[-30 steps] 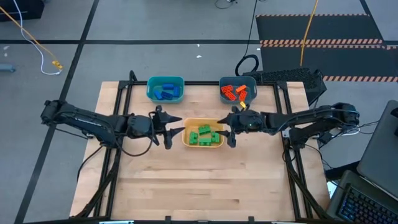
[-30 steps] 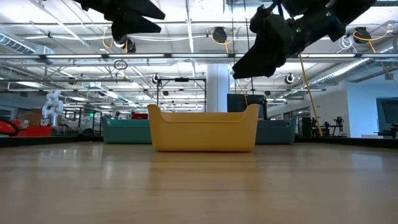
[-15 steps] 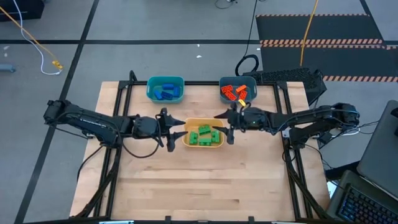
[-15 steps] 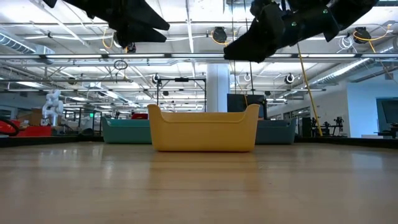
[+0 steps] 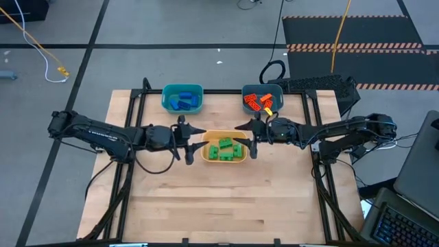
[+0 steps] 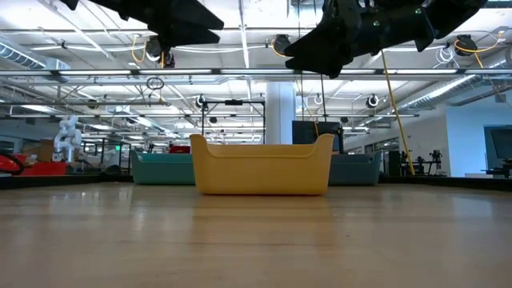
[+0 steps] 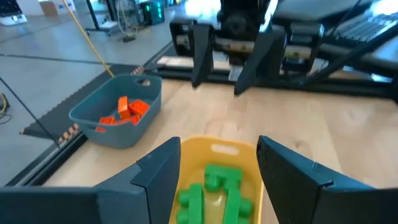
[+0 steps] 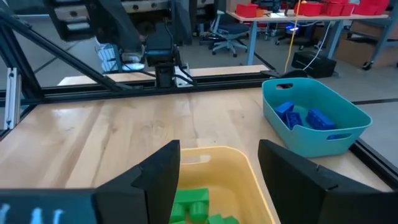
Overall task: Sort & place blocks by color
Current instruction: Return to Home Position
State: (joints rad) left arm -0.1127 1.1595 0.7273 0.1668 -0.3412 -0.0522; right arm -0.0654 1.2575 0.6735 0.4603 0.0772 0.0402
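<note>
Clearly your left end effector (image 5: pixel 191 144) and right end effector (image 5: pixel 245 140) hang released, empty, flanking the yellow bin (image 5: pixel 221 134) holding green blocks (image 5: pixel 226 149); both equally near, so withdraw outward from it.

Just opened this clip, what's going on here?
Sorting looks finished: green blocks lie in the yellow bin, blue blocks in the teal bin, orange blocks in the grey-blue bin. The left end effector and right end effector hover open and empty on either side of the yellow bin.
</note>
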